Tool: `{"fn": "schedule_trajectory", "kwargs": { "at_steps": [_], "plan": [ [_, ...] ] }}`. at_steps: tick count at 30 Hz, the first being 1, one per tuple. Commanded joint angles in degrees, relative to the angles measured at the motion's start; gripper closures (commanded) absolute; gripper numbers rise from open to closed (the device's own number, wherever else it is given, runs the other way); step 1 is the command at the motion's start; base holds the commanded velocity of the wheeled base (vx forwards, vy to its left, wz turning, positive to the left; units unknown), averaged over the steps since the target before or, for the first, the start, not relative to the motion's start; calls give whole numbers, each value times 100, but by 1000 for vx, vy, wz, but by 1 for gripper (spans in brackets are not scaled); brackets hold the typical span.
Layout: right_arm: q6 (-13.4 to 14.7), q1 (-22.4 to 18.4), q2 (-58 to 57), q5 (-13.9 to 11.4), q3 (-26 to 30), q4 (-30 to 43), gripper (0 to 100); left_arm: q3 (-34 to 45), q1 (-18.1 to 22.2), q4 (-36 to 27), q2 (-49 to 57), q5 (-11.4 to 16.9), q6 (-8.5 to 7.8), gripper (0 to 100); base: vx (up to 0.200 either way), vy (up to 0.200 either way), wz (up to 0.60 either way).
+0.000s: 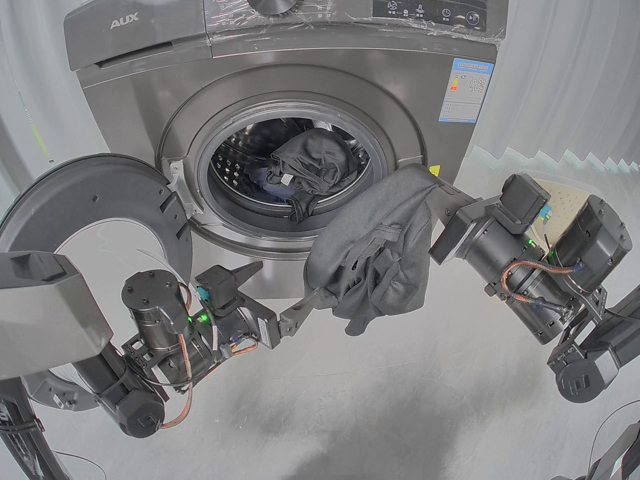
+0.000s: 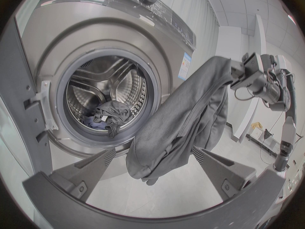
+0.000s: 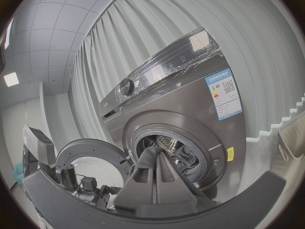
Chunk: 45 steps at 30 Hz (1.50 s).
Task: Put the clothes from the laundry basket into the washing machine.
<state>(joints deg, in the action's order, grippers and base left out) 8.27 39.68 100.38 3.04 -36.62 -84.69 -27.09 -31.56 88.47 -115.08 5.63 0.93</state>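
Observation:
A grey garment (image 1: 380,248) hangs in front of the washing machine (image 1: 133,101), just right of the drum opening. My right gripper (image 1: 437,191) is shut on its top edge, and its fingers (image 3: 155,172) are pinched on the cloth. My left gripper (image 1: 287,281) is lower, below the drum opening. It stands open, with the garment's (image 2: 184,118) lower end hanging between its spread fingers (image 2: 95,166). Dark clothes (image 1: 313,165) lie inside the drum.
The round door (image 1: 87,201) is swung fully open to the left of the opening, close to my left arm. A cream perforated laundry basket (image 1: 567,201) stands behind my right arm. Bare pale floor lies in front of the machine.

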Motion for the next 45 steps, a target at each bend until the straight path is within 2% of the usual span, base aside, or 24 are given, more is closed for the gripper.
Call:
{"fn": "schedule_trajectory", "kwargs": {
  "at_steps": [1, 2, 5, 7, 16, 30, 38, 45],
  "plan": [
    [0, 13, 8, 4, -65, -4, 100, -236, -96, 4, -568, -1, -22, 0, 0, 0, 0],
    [0, 13, 8, 4, -73, -4, 100, -288, -105, 4, -630, -1, -31, 0, 0, 0, 0],
    [0, 13, 26, 13, -144, -13, 100, -508, -157, 4, -946, 26, -224, 0, 0, 0, 0],
    [0, 13, 35, 13, -179, -13, 100, -622, -228, 4, -1104, 34, -277, 0, 0, 0, 0],
    [8, 5, 35, 13, -188, -57, 100, -1123, -474, 4, -1474, 26, -286, 0, 0, 0, 0],
    [8, 5, 35, 13, -170, -65, 100, -1554, -263, -5, -1641, -9, -304, 0, 0, 0, 0],
    [8, 13, 43, 13, -170, -65, 100, -1624, 18, -5, -1623, -9, -304, 0, 0, 0, 0],
    [8, 31, 122, 22, -170, -74, 100, -2134, -149, -14, -1983, -9, -295, 0, 0, 0, 0]
  ]
}}
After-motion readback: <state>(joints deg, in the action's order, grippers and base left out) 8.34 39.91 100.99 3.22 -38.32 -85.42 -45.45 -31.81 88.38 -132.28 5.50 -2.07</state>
